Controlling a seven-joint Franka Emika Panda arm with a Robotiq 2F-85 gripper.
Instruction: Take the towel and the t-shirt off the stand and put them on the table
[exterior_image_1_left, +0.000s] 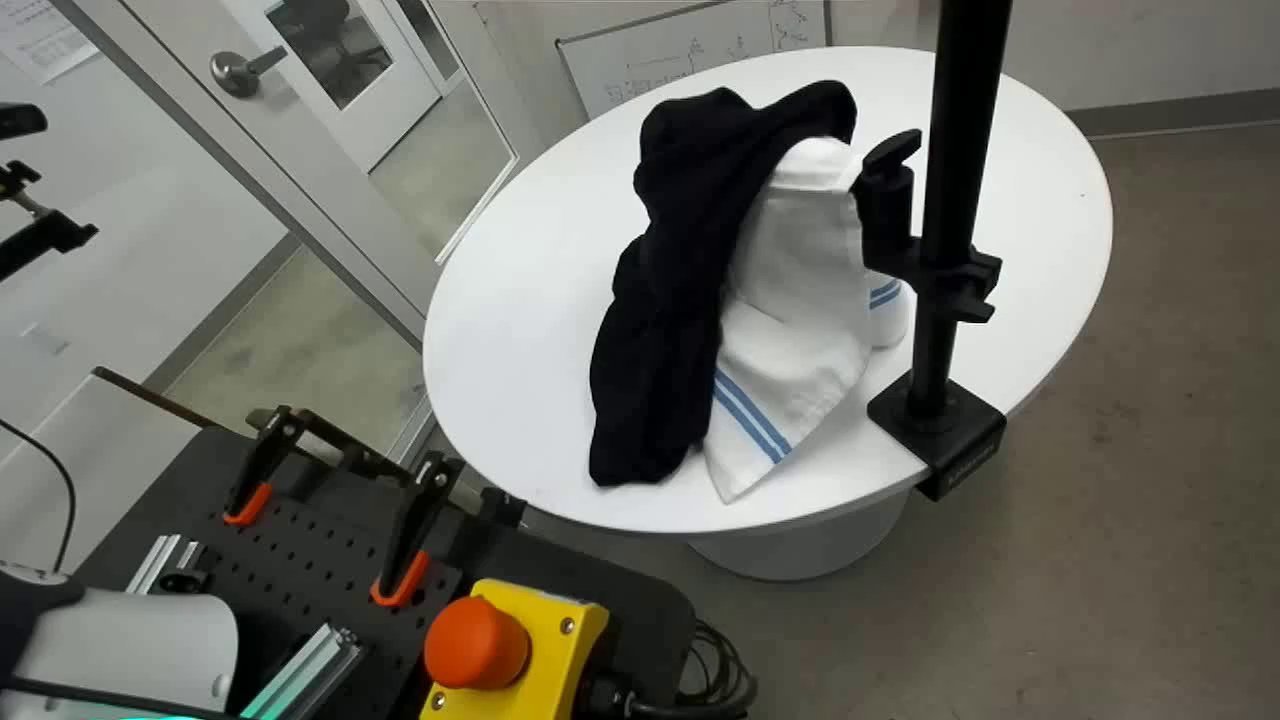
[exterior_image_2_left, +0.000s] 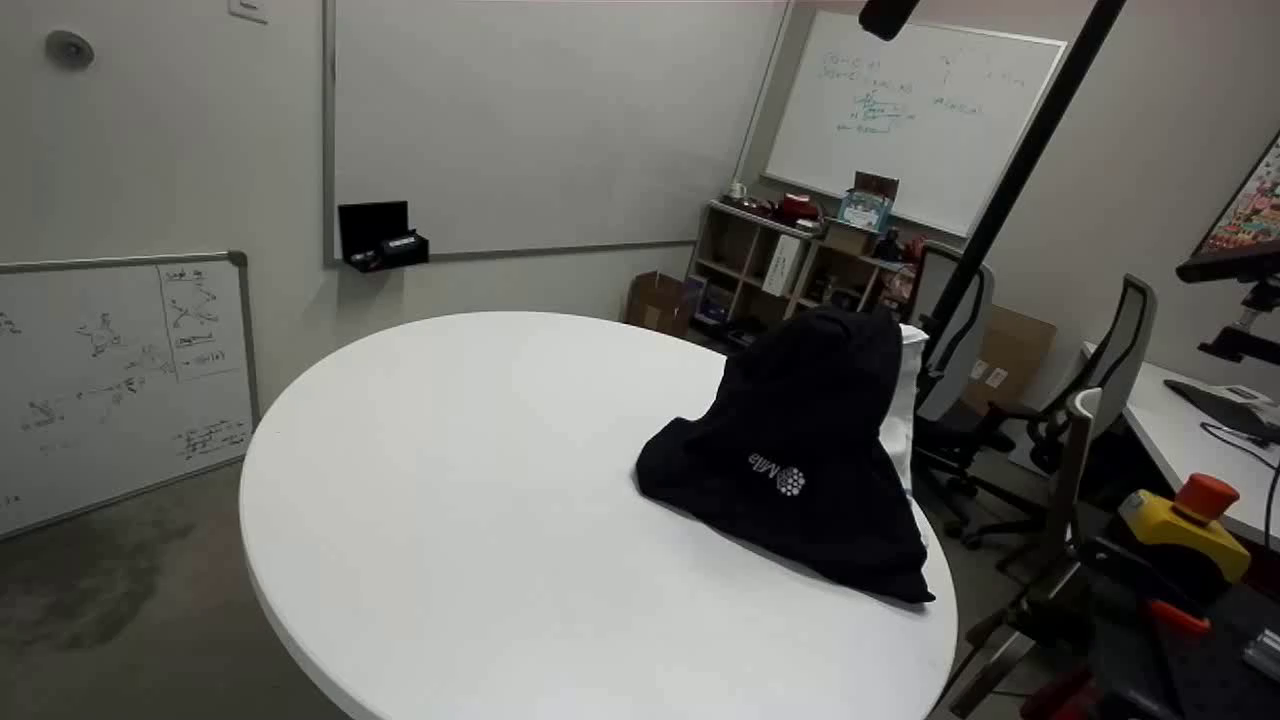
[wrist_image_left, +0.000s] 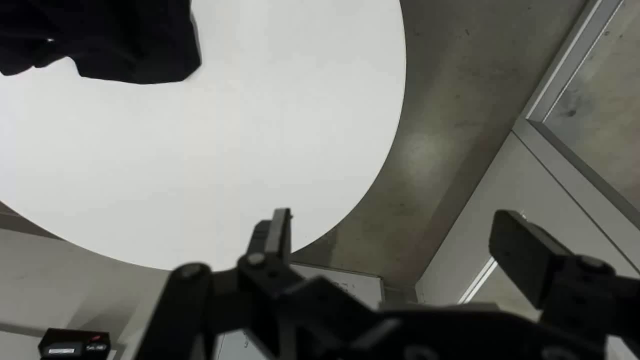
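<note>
The black t-shirt (exterior_image_1_left: 680, 270) and the white towel (exterior_image_1_left: 800, 280) with blue stripes are draped side by side, raised in a tent shape beside the stand (exterior_image_1_left: 940, 200). Their lower parts reach down to the round white table (exterior_image_1_left: 520, 330). The cloths hide whatever holds them up. In an exterior view the t-shirt (exterior_image_2_left: 800, 460) shows a white print and covers most of the towel (exterior_image_2_left: 900, 410). In the wrist view part of the t-shirt (wrist_image_left: 135, 40) shows at the top left. My gripper (wrist_image_left: 392, 222) is open and empty, apart from the cloths. It is out of both exterior views.
The stand's pole (exterior_image_2_left: 1020, 170) rises high at the table edge on its square base (exterior_image_1_left: 940, 430). A black cart (exterior_image_1_left: 330, 530) with clamps and a yellow box with a red button (exterior_image_1_left: 515, 650) stands close to the table. Chairs (exterior_image_2_left: 1090, 370) and whiteboards (exterior_image_2_left: 560, 120) are beyond.
</note>
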